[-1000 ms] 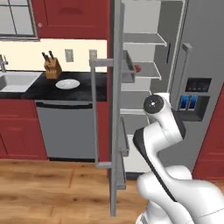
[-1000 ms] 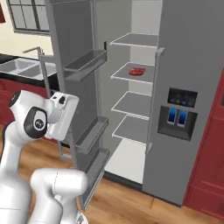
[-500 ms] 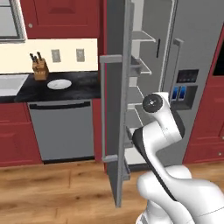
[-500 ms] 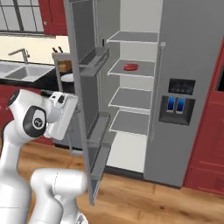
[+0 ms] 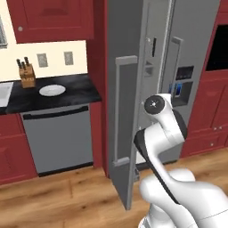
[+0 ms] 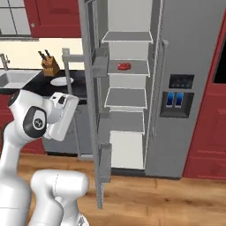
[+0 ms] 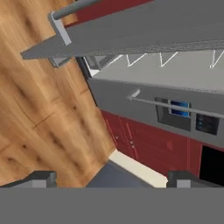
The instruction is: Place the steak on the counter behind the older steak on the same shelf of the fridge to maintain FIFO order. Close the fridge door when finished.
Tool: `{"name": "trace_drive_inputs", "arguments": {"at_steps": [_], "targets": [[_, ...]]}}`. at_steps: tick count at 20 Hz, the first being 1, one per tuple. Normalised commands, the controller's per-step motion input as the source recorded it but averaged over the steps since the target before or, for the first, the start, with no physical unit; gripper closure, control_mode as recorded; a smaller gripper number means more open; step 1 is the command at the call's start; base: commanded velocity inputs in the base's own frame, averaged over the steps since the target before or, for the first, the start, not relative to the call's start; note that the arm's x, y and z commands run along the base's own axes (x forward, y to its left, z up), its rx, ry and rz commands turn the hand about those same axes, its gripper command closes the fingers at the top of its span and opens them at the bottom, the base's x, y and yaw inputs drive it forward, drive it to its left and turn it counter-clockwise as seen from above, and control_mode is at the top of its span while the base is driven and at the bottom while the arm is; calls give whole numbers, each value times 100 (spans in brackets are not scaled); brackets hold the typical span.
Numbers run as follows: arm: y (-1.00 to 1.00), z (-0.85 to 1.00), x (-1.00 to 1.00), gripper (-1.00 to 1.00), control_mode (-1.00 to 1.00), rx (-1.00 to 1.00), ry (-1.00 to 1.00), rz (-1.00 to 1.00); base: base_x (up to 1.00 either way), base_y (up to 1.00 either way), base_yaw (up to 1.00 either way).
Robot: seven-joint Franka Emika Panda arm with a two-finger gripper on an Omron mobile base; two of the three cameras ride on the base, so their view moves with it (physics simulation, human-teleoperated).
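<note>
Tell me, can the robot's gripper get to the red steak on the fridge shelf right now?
Probably not yet. The steak lies on a shelf inside the fridge, and the fridge door stands open, so the way in looks free. But the open gripper sits near the robot, outside the fridge.

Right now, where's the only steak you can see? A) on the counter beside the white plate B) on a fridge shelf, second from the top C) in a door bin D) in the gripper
B: the right base view shows the steak lying on the fridge's second shelf from the top, behind the open fridge door.
</note>
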Motion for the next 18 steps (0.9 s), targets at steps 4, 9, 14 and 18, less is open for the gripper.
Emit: {"name": "trace_drive_inputs", "arguments": {"at_steps": [4, 9, 14, 18], "targets": [[0, 0, 0, -100, 100, 0, 0, 0, 24, 100, -35], [0, 0, 0, -100, 100, 0, 0, 0, 35, 100, -33], [0, 0, 0, -100, 100, 0, 0, 0, 68, 97, -33], [0, 0, 0, -100, 100, 0, 0, 0, 87, 46, -29]]}}
